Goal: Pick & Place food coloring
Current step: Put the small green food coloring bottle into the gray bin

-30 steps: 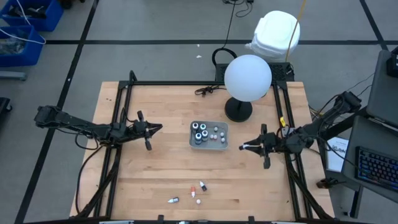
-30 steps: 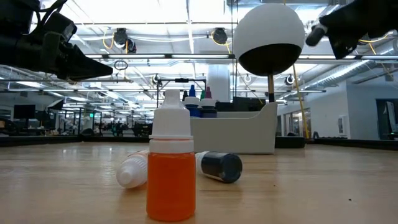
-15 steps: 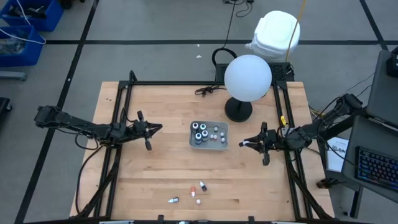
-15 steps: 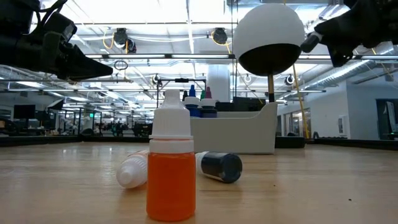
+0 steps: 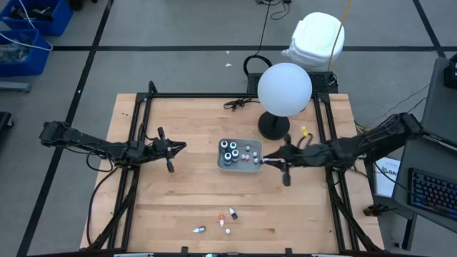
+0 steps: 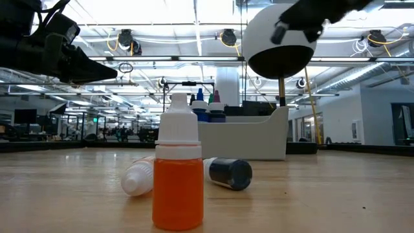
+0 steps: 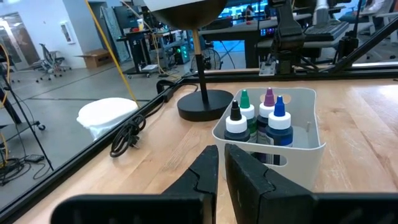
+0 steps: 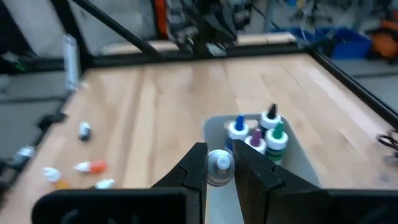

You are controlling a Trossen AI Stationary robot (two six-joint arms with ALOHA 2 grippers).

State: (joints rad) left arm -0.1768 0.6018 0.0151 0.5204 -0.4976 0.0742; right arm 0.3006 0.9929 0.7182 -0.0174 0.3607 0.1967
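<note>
Several tiny dropper bottles of food coloring lie loose near the table's near edge (image 5: 223, 220). In the low view an orange one (image 6: 177, 182) stands upright, with a dark one (image 6: 229, 173) and a pale one (image 6: 137, 178) lying behind it. A pale rectangular tray (image 5: 240, 165) at mid-table holds four dark jars with coloured nozzles (image 8: 256, 134) and some small bottles. My right gripper (image 5: 263, 161) (image 8: 220, 180) hovers at the tray's right end, shut on a small white-capped bottle. My left gripper (image 5: 182, 147) (image 7: 221, 165) waits shut, left of the tray. My right gripper pinches a tiny bottle between its two fingers; its round white cap (image 8: 219, 162) shows between the fingertips, facing back toward the wrist camera. The fingers reach in level from the table's right. The bottle is lifted clear, above the tray's right end.
A globe lamp (image 5: 284, 89) on a black base (image 5: 273, 127) stands just beyond the tray. A black cable (image 5: 239, 103) lies near the far edge. Black frame rails (image 5: 136, 143) run along both sides of the table. Bare wood lies between the tray and the loose bottles.
My right gripper has moved toward the table's left, from well right of the tray to the tray's right end, carrying the small bottle with it. The left arm and the loose bottles have kept still.
</note>
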